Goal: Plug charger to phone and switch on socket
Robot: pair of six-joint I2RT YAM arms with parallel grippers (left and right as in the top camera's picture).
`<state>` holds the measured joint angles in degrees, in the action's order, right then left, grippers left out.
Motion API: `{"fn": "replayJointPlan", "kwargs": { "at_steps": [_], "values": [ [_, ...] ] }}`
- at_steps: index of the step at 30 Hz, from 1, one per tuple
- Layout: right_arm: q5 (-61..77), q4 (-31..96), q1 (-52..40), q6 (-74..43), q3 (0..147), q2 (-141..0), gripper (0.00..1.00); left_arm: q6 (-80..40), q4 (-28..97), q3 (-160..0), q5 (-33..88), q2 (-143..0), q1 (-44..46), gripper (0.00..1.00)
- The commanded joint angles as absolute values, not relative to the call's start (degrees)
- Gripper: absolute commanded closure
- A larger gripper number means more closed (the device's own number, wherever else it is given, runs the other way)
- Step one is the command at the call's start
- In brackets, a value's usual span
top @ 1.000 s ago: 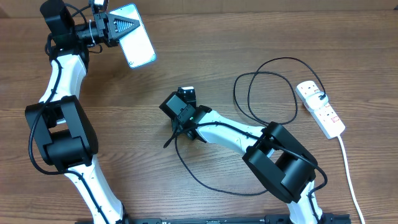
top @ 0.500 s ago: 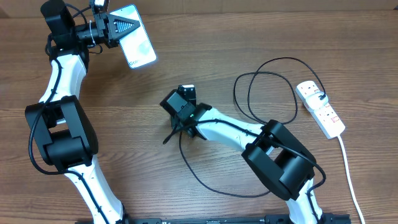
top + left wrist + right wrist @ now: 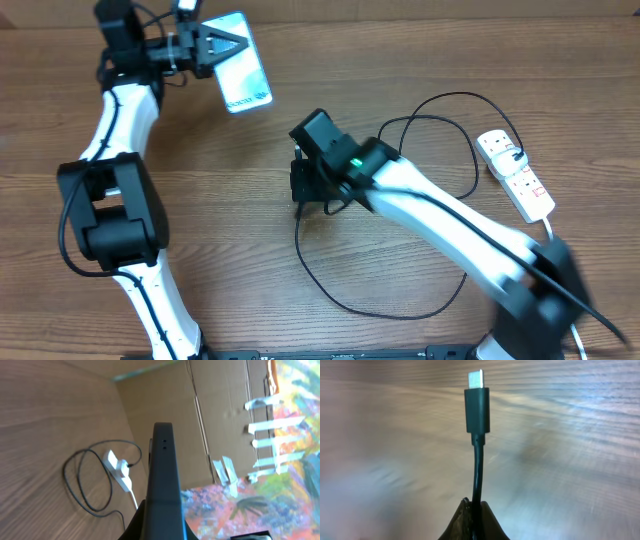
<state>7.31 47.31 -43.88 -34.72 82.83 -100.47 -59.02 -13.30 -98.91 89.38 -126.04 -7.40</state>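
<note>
My left gripper is shut on the phone, holding it up at the back left with its pale screen tilted. From the left wrist, the phone shows edge-on, its dark end with small holes pointing away between the fingers. My right gripper, mid-table, is shut on the charger just behind its connector. In the right wrist view the black connector with its metal tip stands straight up out of the gripper. The rest of the cable loops toward the white socket at the right.
A cardboard wall and a colourful cloth stand beyond the table's far edge. The socket and its white cord lie near that edge, with the black cable's loops beside them.
The right gripper has closed on the cable and lifted it up and to the right. The left arm has carried the phone a little to the right.
</note>
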Motion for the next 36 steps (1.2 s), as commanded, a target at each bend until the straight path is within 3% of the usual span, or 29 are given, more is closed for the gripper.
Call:
{"fn": "replayJointPlan", "kwargs": {
  "at_steps": [1,6,16,36],
  "values": [
    [10.11,48.53,-47.33,-35.33,81.95,-93.12,0.96,-58.28,-13.5,-99.46,90.54,-125.25,-3.2,0.96],
    [3.6,47.33,-51.7,-41.19,77.6,-91.13,0.96,-59.33,-13.82,-99.46,90.56,-125.25,1.21,0.96],
    [-1.45,42.98,-49.71,-40.32,76.4,-91.13,0.96,-61.54,-13.69,-99.48,90.59,-125.25,1.23,0.96],
    [9.43,32.93,-42.76,-36.75,76.4,-91.42,0.96,-61.54,-13.72,-99.46,90.56,-125.25,1.21,0.96]
  ]
}}
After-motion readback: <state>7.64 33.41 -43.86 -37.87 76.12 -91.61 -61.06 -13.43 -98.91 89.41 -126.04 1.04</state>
